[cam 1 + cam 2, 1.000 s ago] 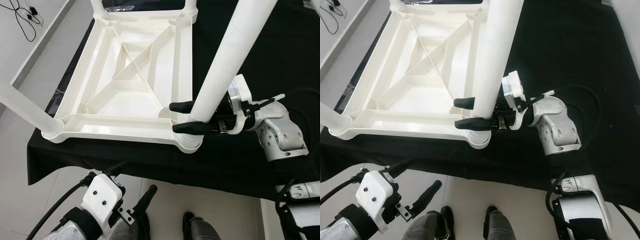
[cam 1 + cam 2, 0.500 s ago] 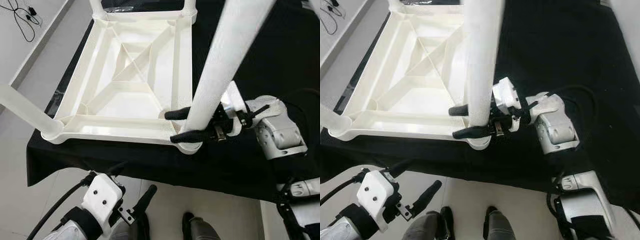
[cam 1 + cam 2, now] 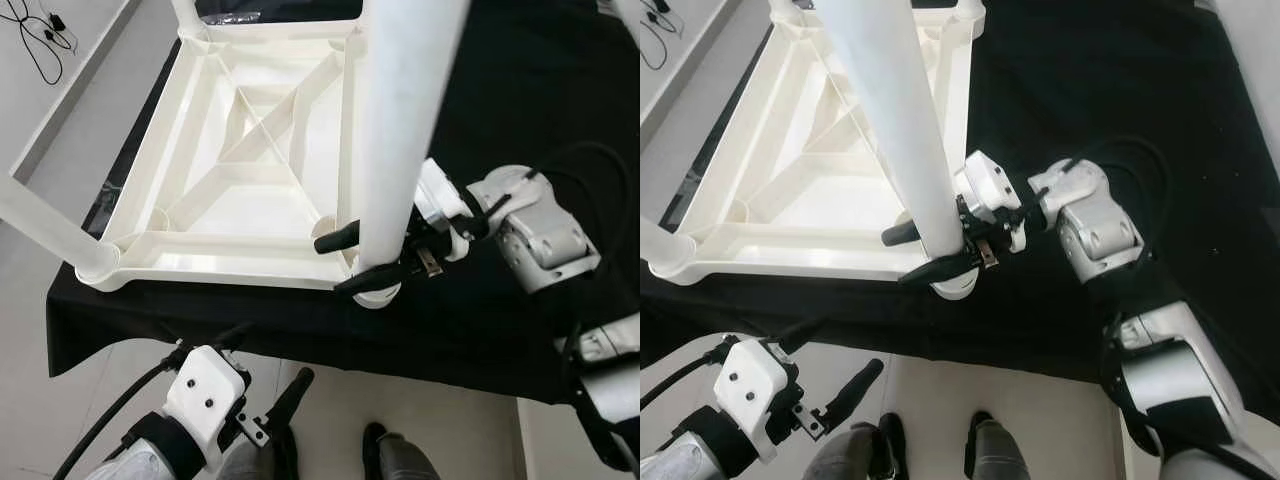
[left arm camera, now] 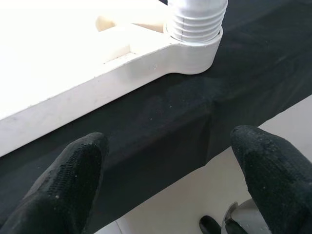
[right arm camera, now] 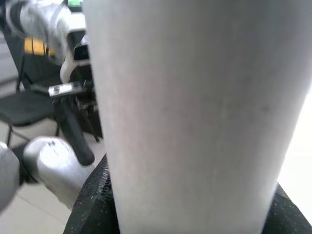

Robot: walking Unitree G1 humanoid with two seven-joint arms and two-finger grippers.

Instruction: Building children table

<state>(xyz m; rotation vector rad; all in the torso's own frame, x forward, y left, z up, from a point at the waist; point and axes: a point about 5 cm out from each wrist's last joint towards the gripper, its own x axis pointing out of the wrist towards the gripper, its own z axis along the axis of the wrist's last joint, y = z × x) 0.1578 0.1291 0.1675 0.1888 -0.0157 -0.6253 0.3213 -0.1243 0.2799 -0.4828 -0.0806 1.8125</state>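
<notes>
A white plastic tabletop point(image 3: 250, 150) lies upside down on a black-draped table point(image 3: 520, 120). Legs stand at its corners; the near-left leg point(image 3: 40, 222) leans outward. The near-right leg point(image 3: 405, 120) stands almost upright in its corner socket point(image 3: 375, 292), its ribbed base point(image 4: 195, 22) seated in the socket. My right gripper point(image 3: 352, 260) is shut on this leg just above the base, one black finger point(image 3: 335, 240) on each side. My left gripper point(image 4: 165, 170) hangs open below the table's front edge, facing that corner.
The black cloth drops over the front edge point(image 3: 300, 335) to a pale tiled floor point(image 3: 60, 380). Two dark feet point(image 3: 985, 440) stand on the floor below. Cables point(image 3: 35, 40) hang on the wall at far left. Bare cloth lies right of the tabletop.
The near-right leg has swung from leaning right to almost upright. My right gripper stayed shut on it and shifted left with it. The left arm has not moved.
</notes>
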